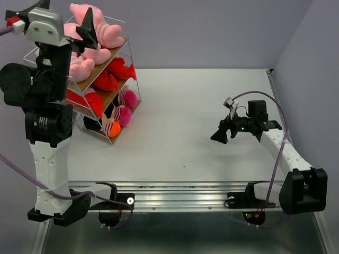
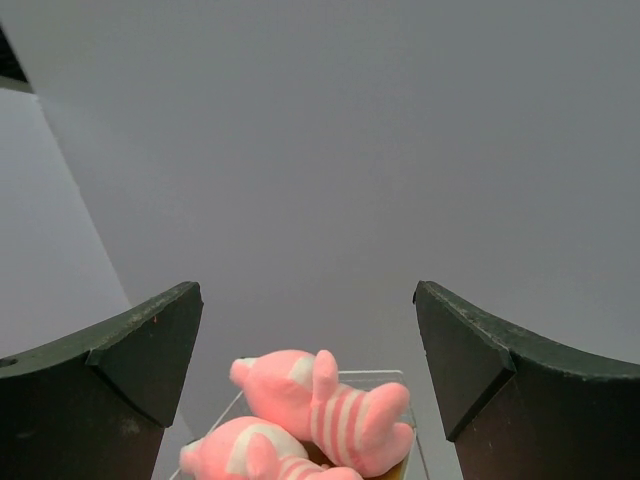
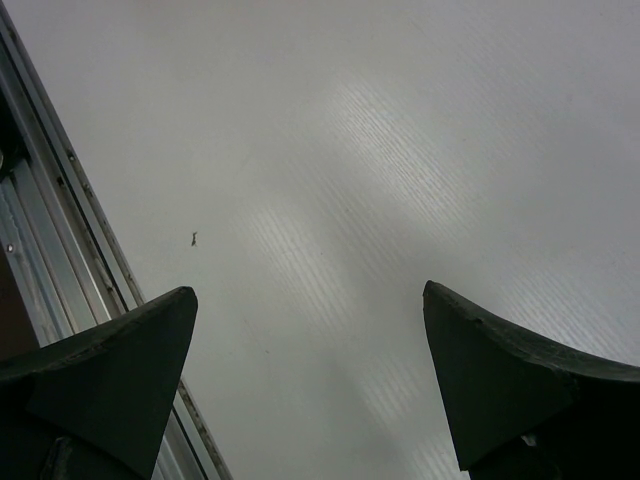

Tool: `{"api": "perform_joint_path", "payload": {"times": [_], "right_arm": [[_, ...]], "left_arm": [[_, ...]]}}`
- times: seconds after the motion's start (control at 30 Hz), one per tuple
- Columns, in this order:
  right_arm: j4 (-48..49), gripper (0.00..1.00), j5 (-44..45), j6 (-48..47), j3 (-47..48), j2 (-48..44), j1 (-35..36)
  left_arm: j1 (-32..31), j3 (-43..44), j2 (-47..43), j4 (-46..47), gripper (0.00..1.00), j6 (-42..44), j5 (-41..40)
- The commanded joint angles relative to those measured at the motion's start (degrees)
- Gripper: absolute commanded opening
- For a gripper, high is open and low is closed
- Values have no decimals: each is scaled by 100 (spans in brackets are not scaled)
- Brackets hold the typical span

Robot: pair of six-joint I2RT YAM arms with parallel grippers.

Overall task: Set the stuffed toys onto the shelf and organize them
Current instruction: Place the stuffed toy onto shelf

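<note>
Left gripper [image 2: 305, 300] hangs wide and empty above the pink toys [image 2: 330, 415], likely because they already lie on the shelf [image 1: 106, 64].

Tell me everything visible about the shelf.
The shelf is a slanted three-tier rack of white wire with light wooden boards. It stands upright at the far left of the table. Pink striped toys are piled on the top tier, red toys lie on the middle one, and round pink-striped ones sit on the bottom. The left arm hides its left side.
</note>
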Motion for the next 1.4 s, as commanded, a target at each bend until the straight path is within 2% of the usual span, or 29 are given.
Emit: {"api": "perform_joint_path", "payload": {"times": [0.0, 0.07, 0.23, 0.3, 0.43, 0.53, 0.67, 0.8, 0.9, 1.07, 1.37], "right_arm": [[145, 100, -8, -133, -7, -171, 10], [136, 100, -8, -159, -7, -180, 10], [163, 100, 255, -80, 64, -285, 10], [172, 100, 465, -71, 107, -390, 10], [216, 100, 1106, -27, 187, -662, 10], [268, 100, 1757, 34, 283, -1049, 10], [295, 100, 2688, 909, 485, -1410, 10], [224, 100, 3365, 1396, 661, -1559, 10], [268, 100, 3849, 1668, 696, -1648, 10], [22, 100, 4095, 2020, 1118, -1779, 10], [-233, 100, 4703, 2329, 1427, -1744, 10]], "left_arm": [[46, 109, -273, 385, 98, -948, -968], [37, -110, -431, 411, 95, -1257, -978], [37, -962, -1309, 227, 95, -2267, -205], [37, -1796, -1861, 191, 99, -2734, 215], [46, -3500, -2864, 0, 99, -3305, 1015], [37, -5316, -3480, -116, 99, -3727, 1693], [37, -6611, -4201, -99, 99, -3808, 1932], [28, -7344, -4913, -2, 99, -3772, 2011], [28, -7774, -5125, 15, 99, -3816, 2142], [28, -8503, -5607, 68, 99, -3833, 2274], [2, -8619, -6030, 139, 99, -3843, 2161]]}}
